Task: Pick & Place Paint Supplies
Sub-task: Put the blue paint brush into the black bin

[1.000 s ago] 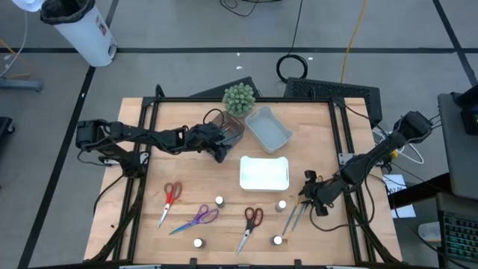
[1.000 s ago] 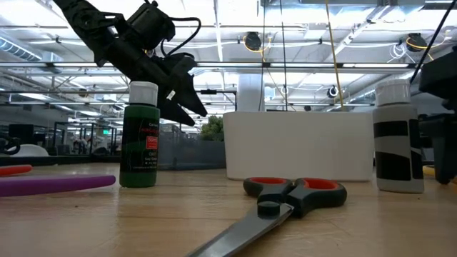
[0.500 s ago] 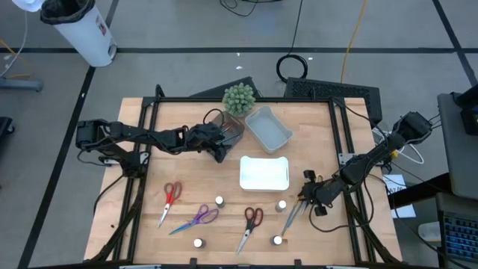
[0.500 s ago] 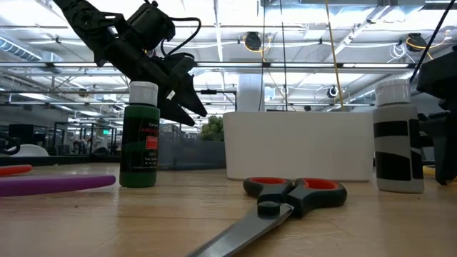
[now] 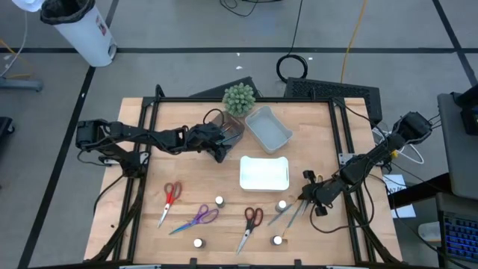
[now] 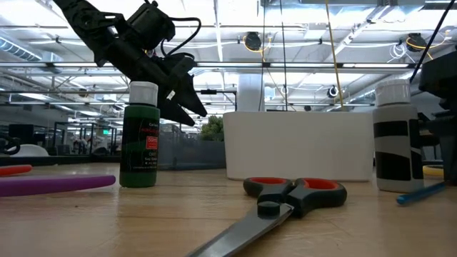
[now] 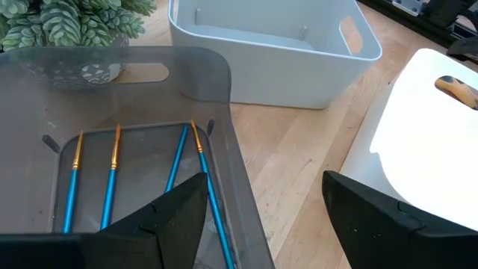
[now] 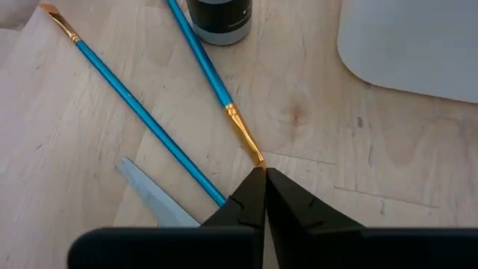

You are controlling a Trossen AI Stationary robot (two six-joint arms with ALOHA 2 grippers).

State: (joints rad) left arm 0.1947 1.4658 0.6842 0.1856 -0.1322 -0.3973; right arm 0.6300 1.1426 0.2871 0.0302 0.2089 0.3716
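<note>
My right gripper (image 8: 263, 173) (image 5: 305, 196) is shut low over the table's near right part, fingertips at the bristle tip of a blue brush (image 8: 213, 82) (image 5: 284, 213) that lies on the wood. A second blue brush (image 8: 134, 104) and a grey scissors blade lie beside it, next to a white-capped dark bottle (image 8: 219, 19) (image 5: 281, 205). My left gripper (image 7: 265, 217) (image 5: 220, 146) hangs open above the brown tray (image 7: 224, 97), which holds several blue brushes (image 7: 112, 179). My right gripper's shut fingertips (image 8: 254, 187) meet the blue brush's bristle tip (image 8: 252, 149), coming down slantwise from the table's right side. The brush lies flat on the table in line with the fingers. Whether the bristles are pinched between the fingers, I cannot tell.
Red scissors (image 5: 171, 194), purple scissors (image 5: 200, 217) and a red-and-black pair (image 5: 250, 222) lie along the near side among bottles (image 5: 219, 201) (image 5: 198, 243) (image 5: 277, 240). A white tray (image 5: 264, 172), a pale blue-grey tray (image 5: 269, 128) and a green plant (image 5: 239, 98) stand mid-table and beyond.
My right gripper has shut. One blue brush has swung about on the table: its handle end has gone toward the table's left, nearer the bottle, while its bristle end stays at the fingertips. The brush's blue end now shows at the right of the low view.
</note>
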